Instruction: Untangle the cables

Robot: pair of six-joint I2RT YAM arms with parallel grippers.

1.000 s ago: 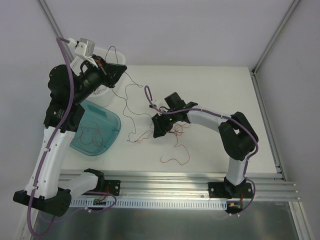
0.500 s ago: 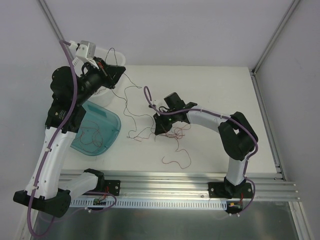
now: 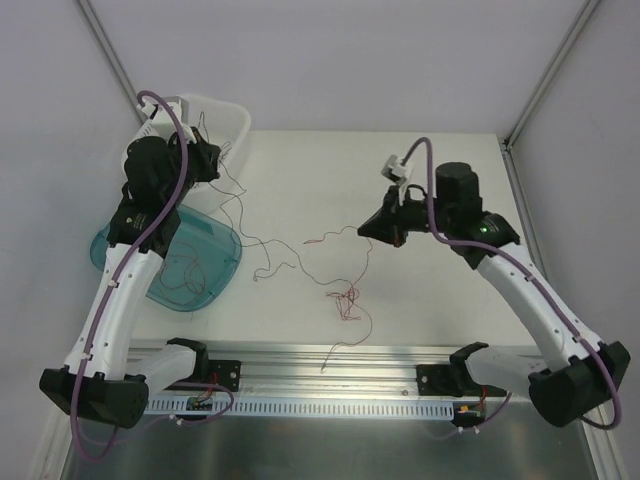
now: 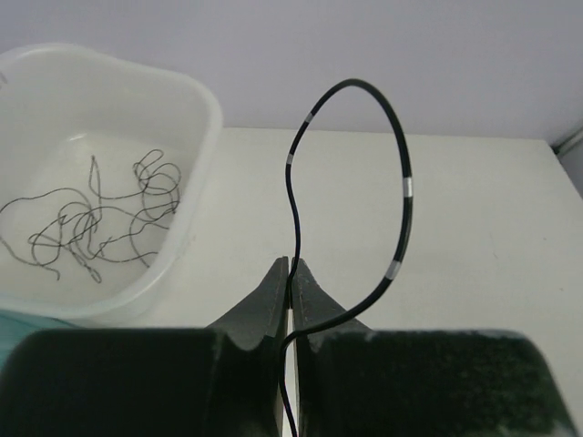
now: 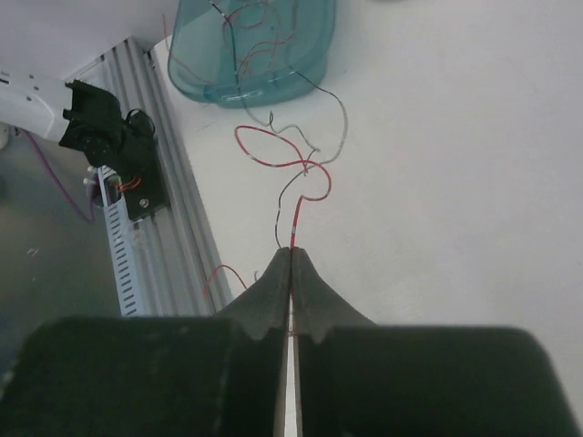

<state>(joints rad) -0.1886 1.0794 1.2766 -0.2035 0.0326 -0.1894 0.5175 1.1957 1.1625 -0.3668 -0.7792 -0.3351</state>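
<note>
1. The left gripper is clenched on a dark strand that loops just ahead of its tips. The white tub stands to its left. This pinch should only anchor.
2. The cables gather in a small knot ahead of the right gripper.
3. That gripper is clamped on a red strand. I would pull it away slowly and ease off if the knot tightens.

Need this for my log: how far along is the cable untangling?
Done: loose dark wires lie in the white tub, red strands in the teal tray. In hand: the left gripper is shut on a black wire, the right gripper on a red wire. Left: a small red-and-dark knot on the table.
</note>
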